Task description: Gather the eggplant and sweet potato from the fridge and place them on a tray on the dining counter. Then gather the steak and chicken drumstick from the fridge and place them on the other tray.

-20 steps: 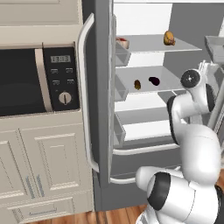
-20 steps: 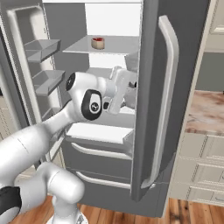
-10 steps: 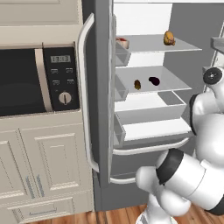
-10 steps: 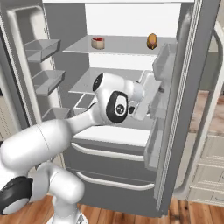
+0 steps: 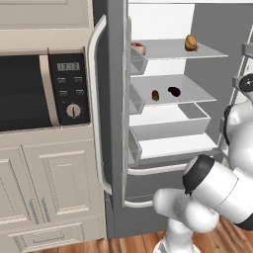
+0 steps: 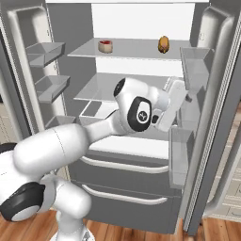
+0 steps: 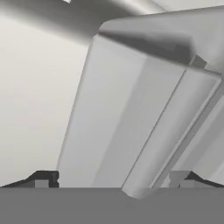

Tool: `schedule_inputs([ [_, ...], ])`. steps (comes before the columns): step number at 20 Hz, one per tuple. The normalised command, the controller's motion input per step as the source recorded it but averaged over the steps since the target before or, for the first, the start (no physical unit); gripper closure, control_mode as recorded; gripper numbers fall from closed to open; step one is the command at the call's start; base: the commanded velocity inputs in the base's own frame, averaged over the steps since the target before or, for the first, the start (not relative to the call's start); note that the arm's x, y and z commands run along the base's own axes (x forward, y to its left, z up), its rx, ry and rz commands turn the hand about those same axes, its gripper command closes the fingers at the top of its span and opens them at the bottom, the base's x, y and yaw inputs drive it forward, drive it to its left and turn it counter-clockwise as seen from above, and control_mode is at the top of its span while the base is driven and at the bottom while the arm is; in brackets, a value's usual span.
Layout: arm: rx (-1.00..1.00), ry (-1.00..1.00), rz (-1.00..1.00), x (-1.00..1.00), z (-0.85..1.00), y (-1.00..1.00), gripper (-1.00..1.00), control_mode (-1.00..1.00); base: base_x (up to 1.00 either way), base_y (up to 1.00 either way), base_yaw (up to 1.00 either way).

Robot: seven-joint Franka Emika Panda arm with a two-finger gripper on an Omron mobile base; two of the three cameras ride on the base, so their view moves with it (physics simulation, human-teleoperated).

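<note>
The fridge point(image 5: 114, 99) stands with both doors open. On its top shelf sit the steak point(image 5: 138, 48) point(image 6: 105, 46) at the left and the chicken drumstick point(image 5: 191, 43) point(image 6: 163, 44) at the right. The middle shelf holds the sweet potato point(image 5: 155, 95) and, just right of it, the dark eggplant point(image 5: 174, 91). My arm reaches across the fridge front, and its hand point(image 6: 172, 104) lies against the bins of the right door point(image 6: 214, 117). In the hand view my gripper point(image 7: 113, 180) is open, with a grey door bin point(image 7: 131, 113) close ahead and nothing between the tips. The trays and the dining counter are out of view.
A cream cabinet with a built-in microwave point(image 5: 29, 94) stands left of the fridge. Bins line the left door point(image 6: 47, 52) and the right door point(image 6: 193, 59). A crisper drawer point(image 5: 168, 121) sits under the middle shelf, and freezer drawers point(image 6: 127, 174) lie below, above the wooden floor.
The right fridge door has swung wide open, and my arm has followed it to the right. The top shelf's right end with the drumstick now shows from the right side.
</note>
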Motion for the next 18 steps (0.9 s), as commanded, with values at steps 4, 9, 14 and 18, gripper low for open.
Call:
schedule_inputs([
  [4,0.0,0.0,-0.17,-0.27,0.0,0.14,-1.0,-1.0,0.0,0.0,0.0],
  [9,0.01,0.0,-0.15,-0.5,0.04,0.61,-1.0,-1.0,0.0,0.0,0.0],
  [14,0.04,-0.01,-0.06,-0.58,0.32,0.61,-1.0,-1.0,0.0,0.0,0.0],
  [18,0.01,0.0,-0.04,-0.51,0.26,0.71,-1.0,-1.0,0.0,0.0,0.0],
])
